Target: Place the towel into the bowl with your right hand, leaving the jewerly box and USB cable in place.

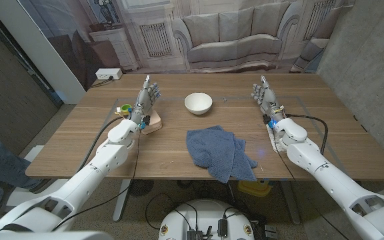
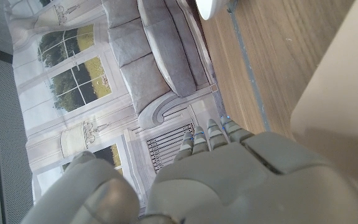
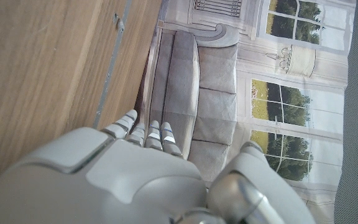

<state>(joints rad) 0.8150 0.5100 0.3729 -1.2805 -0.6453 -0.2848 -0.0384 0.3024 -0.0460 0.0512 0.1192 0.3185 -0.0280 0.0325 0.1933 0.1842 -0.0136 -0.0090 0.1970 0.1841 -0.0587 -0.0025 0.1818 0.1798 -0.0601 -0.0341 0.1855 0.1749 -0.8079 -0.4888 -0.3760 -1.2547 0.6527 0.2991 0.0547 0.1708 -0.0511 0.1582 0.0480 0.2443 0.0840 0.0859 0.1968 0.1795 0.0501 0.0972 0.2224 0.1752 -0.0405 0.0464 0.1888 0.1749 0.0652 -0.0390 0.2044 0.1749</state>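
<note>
Head view: you are at the very start, with nothing grasped yet. Your right hand (image 1: pixel 265 94) stands over the right side of the wooden table (image 1: pixel 325 137), fingers straight, close together and pointing away from you, holding nothing. Your left hand (image 1: pixel 147 97) is posed the same way on the left side and also holds nothing.

The towel (image 1: pixel 219 151) lies near the table's front edge, roughly in the middle, between your two arms and nearer to you than either hand. The white bowl (image 1: pixel 198 103) sits beyond it toward the far side, a short way apart from the cloth.

The next move, as I judge it, calls for drawing your right hand back and inward toward the towel, opening the fingers and lowering them onto a raised fold to gather it.

The towel is blue, with a waffle-like texture, crumpled into loose folds, with one corner trailing toward the front right. It looks soft and floppy, so expect it to drape and hang when lifted.

Keep clear of the pale jewelry box (image 1: pixel 153 122) beside your left hand. Green and yellow bits just behind that hand may be the USB cable; I cannot tell.
</note>
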